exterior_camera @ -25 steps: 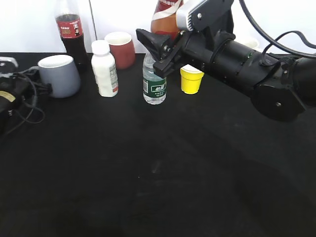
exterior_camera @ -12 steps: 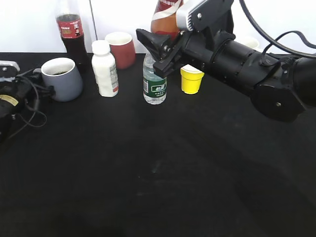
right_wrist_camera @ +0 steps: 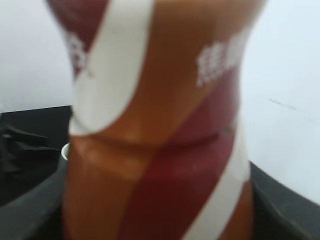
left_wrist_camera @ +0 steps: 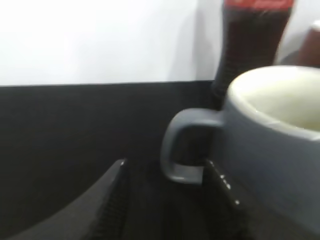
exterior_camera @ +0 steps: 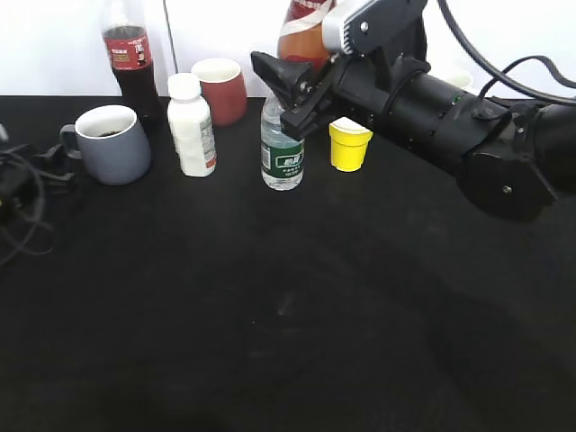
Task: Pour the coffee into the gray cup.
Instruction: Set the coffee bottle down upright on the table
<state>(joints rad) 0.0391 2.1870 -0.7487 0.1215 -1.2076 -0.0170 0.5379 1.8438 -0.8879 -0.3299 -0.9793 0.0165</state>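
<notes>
Matt black table top (exterior_camera: 297, 324), soft-looking, like cloth. Smooth gray cup (exterior_camera: 114, 144) with a creamy white inside, a bit shiny, like pottery. Dark red cup (exterior_camera: 220, 88), smooth too. See-through plastic water bottle (exterior_camera: 282, 153) with a glossy green label. White plastic bottle (exterior_camera: 192, 127), dull. Shiny clear cola bottle (exterior_camera: 130, 63) with a red label. Bright yellow plastic cup (exterior_camera: 348, 147). Glossy brown and red wrap on the coffee bottle (right_wrist_camera: 155, 125). Matt black plastic arm (exterior_camera: 450, 126) with a silvery grey cover.
</notes>
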